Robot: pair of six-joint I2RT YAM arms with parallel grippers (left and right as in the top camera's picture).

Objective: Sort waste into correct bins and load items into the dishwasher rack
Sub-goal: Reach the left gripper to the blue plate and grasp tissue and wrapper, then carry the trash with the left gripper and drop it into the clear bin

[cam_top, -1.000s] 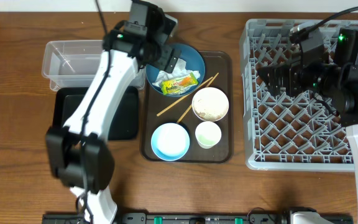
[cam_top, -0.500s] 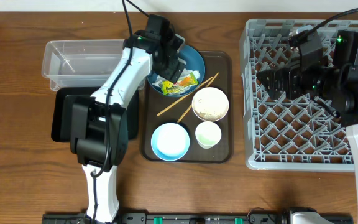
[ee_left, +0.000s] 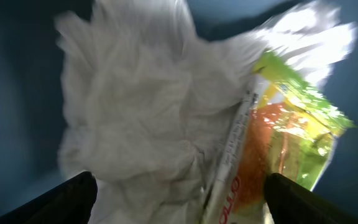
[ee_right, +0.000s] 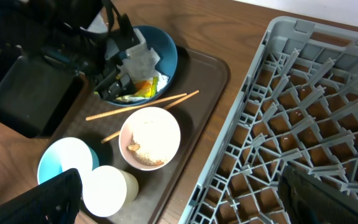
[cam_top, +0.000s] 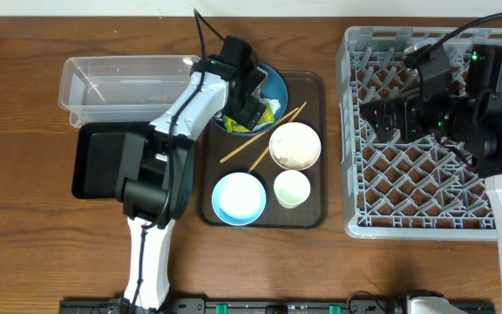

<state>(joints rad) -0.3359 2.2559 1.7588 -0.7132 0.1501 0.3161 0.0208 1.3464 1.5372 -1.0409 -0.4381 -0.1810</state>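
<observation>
My left gripper (cam_top: 249, 100) is open, low inside the large dark blue bowl (cam_top: 274, 81) on the brown tray. In the left wrist view its fingers (ee_left: 179, 208) straddle the crumpled white tissue (ee_left: 135, 118) and the yellow-green snack wrapper (ee_left: 284, 137), touching neither clearly. Two chopsticks (cam_top: 264, 139) lie beside the cream bowl (cam_top: 295, 146), which holds rice-like scraps (ee_right: 148, 146). The white cup (cam_top: 292, 187) and the light blue bowl (cam_top: 239, 198) sit in front. My right gripper (cam_top: 380, 113) is open and empty above the grey dishwasher rack (cam_top: 425, 196), near its left edge.
The clear tub (cam_top: 120, 83) and the black tray (cam_top: 94, 161) lie left of the brown serving tray (cam_top: 314, 87). The left arm's body stretches over the black tray's right side. The rack holds no dishes.
My left gripper has swung right and down, from the bowl's far-left rim into the bowl over the tissue and wrapper. The right arm has barely moved.
</observation>
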